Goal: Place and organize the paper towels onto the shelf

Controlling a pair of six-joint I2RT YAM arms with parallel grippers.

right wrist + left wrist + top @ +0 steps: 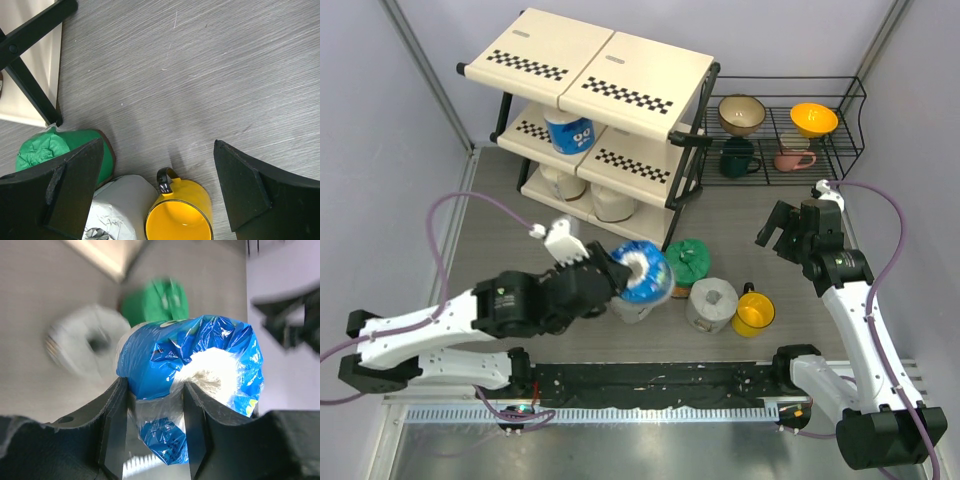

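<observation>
Left gripper [610, 278] is closed on the blue roll [645, 270], held just in front of the shelf [620, 65], fingers [116, 430] pinching the wrap. Likely light and squashy, with slick, crinkly film, so it may slip or swing. Better hold: across the firm body, not the loose wrap.

Yellow mug [754, 314] upright; wire rack [832, 150] holds bowls [741, 113], cups [737, 158]
</observation>
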